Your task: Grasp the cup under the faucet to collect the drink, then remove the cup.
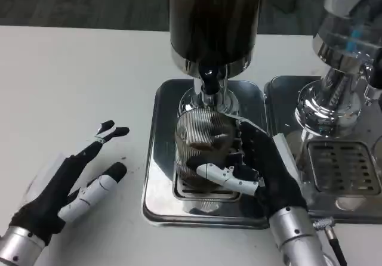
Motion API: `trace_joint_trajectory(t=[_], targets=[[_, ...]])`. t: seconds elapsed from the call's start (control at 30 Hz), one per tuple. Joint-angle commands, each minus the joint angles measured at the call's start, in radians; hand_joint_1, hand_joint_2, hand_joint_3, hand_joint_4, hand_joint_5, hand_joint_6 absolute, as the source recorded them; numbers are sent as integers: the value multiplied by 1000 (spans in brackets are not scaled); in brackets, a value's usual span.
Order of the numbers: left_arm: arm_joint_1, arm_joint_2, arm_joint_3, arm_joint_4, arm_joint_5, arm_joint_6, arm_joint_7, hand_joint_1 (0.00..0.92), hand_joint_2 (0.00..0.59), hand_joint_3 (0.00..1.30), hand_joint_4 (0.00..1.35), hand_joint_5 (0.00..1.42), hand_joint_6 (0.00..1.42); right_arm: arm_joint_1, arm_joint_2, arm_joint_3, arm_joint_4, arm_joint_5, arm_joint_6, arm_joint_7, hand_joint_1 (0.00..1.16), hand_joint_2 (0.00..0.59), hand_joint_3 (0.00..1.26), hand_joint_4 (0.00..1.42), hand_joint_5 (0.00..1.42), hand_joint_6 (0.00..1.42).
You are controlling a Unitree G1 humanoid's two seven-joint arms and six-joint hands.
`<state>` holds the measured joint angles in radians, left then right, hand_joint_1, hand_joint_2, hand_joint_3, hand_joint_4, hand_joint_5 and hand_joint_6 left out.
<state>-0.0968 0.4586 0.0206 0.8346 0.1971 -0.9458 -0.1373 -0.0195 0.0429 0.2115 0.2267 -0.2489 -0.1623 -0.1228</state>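
My left hand (pixel 71 185) hovers above the white worktop (pixel 71 75) at eight o'clock, fingers spread, holding nothing. At centre, my right hand (pixel 253 167) wraps the ribbed clear glass cup (pixel 200 135), which stands on the shiny steel drip tray (pixel 158 182) under the dark dispenser's faucet (pixel 208 78). A second chrome dispenser (pixel 334 93) stands at two o'clock.

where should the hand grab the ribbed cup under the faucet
Around the mid wall of the cup, coming from the robot's right, as the right hand wraps it now. It stands upright with the faucet right above, which blocks a top approach.
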Motion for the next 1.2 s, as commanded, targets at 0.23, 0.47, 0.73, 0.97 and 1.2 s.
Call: trace_joint_trajectory(t=[0.23,0.47,0.73,0.97,1.2], targets=[[-10,4,-8,7,-10,4,-10,0,137,180,0,81,0,37,25,-13,-21,-2,-48,-67,1032,235,424,496,505,644],[-13,4,-12,9,-11,10,-18,0,147,171,0,83,0,50,30,-17,-34,2,-70,-95,1031,234,438,505,558,715],[-20,6,-16,5,5,10,-12,0,147,168,0,82,0,59,23,-15,-74,-21,-71,-110,1030,234,446,514,571,749],[-7,39,-23,-62,122,24,78,0,144,126,0,39,0,68,11,-8,-110,-67,-55,-114,1030,234,450,514,585,795],[16,71,-40,-132,192,68,130,0,135,54,0,0,0,86,1,-2,-138,-99,-51,-115,1020,234,452,530,646,956]])
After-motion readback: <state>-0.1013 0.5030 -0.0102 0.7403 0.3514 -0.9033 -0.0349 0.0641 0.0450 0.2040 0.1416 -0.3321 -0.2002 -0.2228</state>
